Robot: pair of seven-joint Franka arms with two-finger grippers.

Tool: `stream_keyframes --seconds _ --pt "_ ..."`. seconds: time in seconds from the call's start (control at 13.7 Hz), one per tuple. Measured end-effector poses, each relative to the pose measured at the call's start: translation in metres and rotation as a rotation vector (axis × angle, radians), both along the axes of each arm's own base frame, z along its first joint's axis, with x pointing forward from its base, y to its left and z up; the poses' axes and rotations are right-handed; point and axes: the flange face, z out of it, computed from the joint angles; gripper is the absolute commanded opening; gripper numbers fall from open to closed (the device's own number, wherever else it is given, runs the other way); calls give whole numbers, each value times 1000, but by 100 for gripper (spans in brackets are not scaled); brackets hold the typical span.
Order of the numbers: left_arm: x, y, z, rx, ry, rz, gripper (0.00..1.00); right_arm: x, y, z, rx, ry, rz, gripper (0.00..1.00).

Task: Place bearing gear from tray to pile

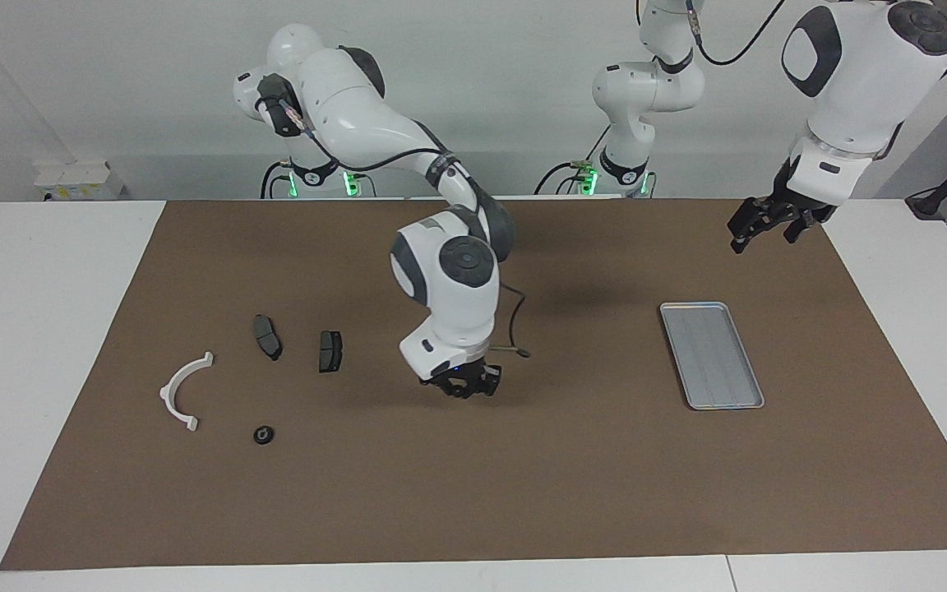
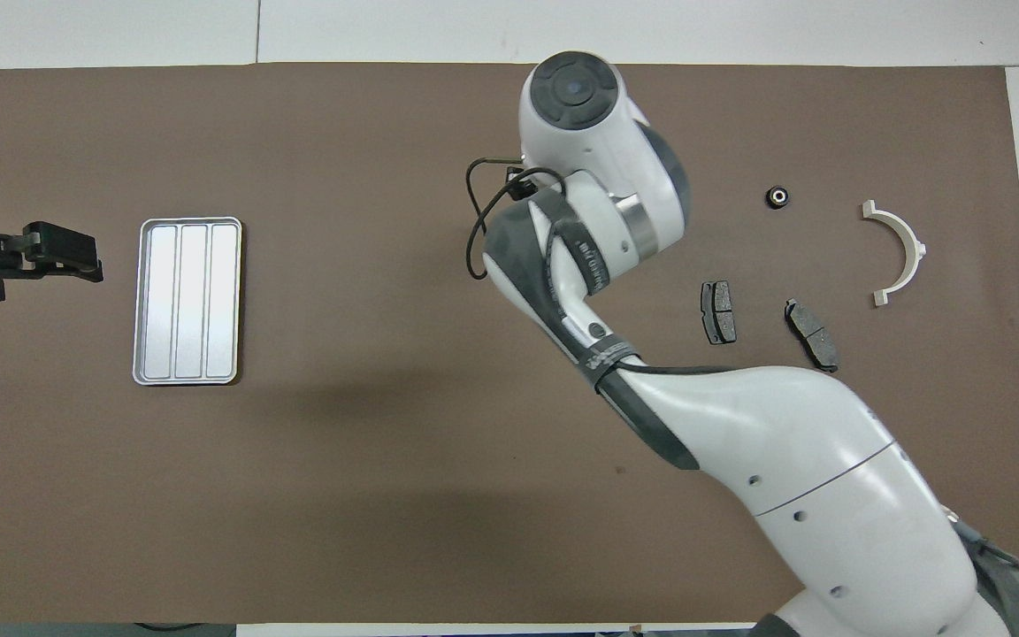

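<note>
The silver tray (image 1: 712, 353) lies toward the left arm's end of the mat and holds nothing; it also shows in the overhead view (image 2: 187, 301). The pile lies toward the right arm's end: a white half-ring bracket (image 1: 168, 393), two dark brake pads (image 1: 267, 336) (image 1: 330, 350) and a small black round bearing gear (image 1: 264, 434) (image 2: 777, 196) on the mat beside them. My right gripper (image 1: 464, 385) hangs low over the mat between tray and pile, closer to the brake pads. Anything in it is hidden. My left gripper (image 1: 757, 224) waits raised over the mat beside the tray.
The brown mat (image 1: 473, 493) covers most of the white table. The right arm's wrist and forearm (image 2: 598, 221) hide its gripper and part of the mat in the overhead view. A loose black cable (image 1: 515, 329) loops beside the right wrist.
</note>
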Motion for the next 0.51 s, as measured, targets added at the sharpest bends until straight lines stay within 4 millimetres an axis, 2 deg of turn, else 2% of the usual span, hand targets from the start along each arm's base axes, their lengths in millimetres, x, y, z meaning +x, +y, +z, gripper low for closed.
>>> stream_keyframes --seconds 0.07,0.22,0.37,0.51 --pt "0 -1 0 0 0 -2 100 14 -39 8 -5 -3 56 0" --pt "0 -3 0 0 0 -5 100 33 -102 7 -15 9 141 0" --pt "0 -2 0 0 0 -3 100 44 -142 -1 -21 8 216 0" --pt "0 -1 0 0 1 -2 100 51 -173 -23 -21 -15 253 0"
